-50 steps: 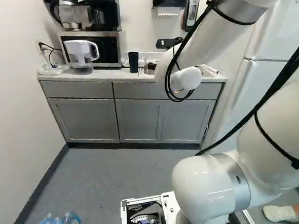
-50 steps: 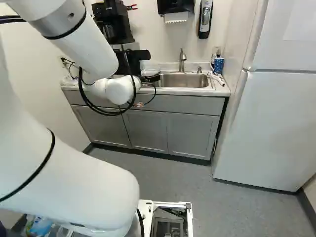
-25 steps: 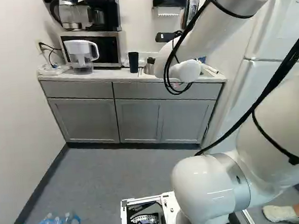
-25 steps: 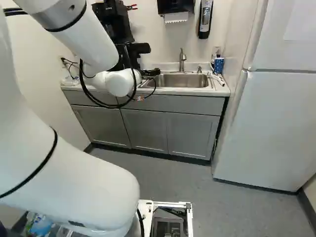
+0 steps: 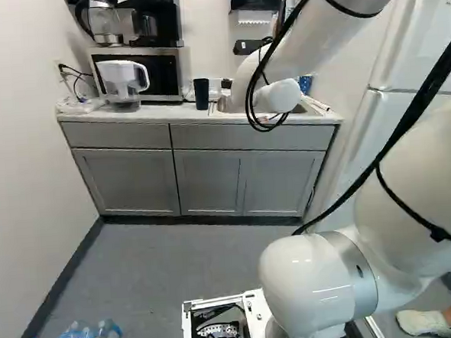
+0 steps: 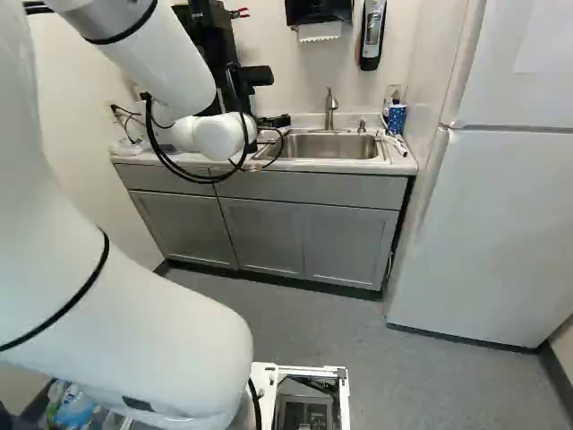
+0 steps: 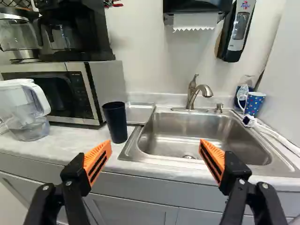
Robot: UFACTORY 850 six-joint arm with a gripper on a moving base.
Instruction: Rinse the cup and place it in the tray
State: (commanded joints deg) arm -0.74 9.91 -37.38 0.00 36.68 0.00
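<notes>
Hanging wide open, the pincer (image 7: 154, 144) faces the table (image 7: 68, 144). The black cup (image 7: 115, 124) stands upright, back from the front edge, between microwave (image 7: 108, 84) and sink (image 7: 187, 126)! Straddle it squarely, close gently, lift clear of the tray (image 7: 139, 113).

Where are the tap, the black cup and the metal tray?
Tap (image 7: 191, 94): wrist view, on its body.
Black cup (image 7: 116, 123): wrist view, on its side.
Metal tray (image 7: 139, 112): wrist view, on its flat inside.

Glossy white rounded arm (image 5: 305, 279), grey metal collars (image 5: 353, 272), loopy black cables (image 5: 396, 139) lol, plus a black claw (image 6: 273, 121) with silver screws (image 7: 68, 183) and slotted orange pads (image 7: 97, 161).
</notes>
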